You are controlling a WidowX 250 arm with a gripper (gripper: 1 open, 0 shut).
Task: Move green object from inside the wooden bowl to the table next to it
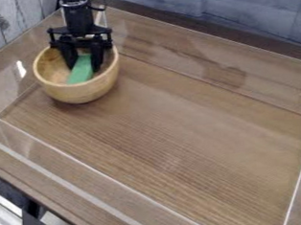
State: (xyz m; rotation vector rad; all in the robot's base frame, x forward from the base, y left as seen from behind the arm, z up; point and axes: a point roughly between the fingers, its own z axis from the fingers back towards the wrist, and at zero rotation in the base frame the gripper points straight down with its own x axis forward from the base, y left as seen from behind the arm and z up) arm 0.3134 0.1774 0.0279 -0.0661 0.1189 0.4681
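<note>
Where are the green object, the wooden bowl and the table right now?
Green object (80, 70): camera view, its exposed lower part.
Wooden bowl (83, 94): camera view, its near outer wall.
Table (199, 121): camera view, bare wood right of the bowl.
</note>
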